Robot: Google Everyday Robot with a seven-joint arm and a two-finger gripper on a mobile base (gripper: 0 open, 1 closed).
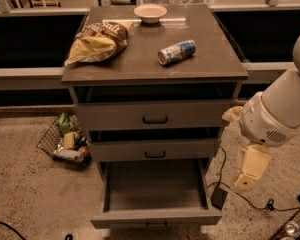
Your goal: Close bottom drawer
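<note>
A grey-brown cabinet (155, 69) stands mid-frame on a speckled floor (25, 199). On its top lie a crumpled chip bag (97, 41) at left, a small bowl (150, 12) at the back, and a can (176, 52) on its side. The bottom drawer (155, 189), lowest of three, is pulled far out toward the lower edge of the frame, its shallow tray bare. The gripper (250, 168) hangs at right, beside the cabinet and apart from it; it is open. A wire basket (64, 144) of litter sits on the floor at left.
</note>
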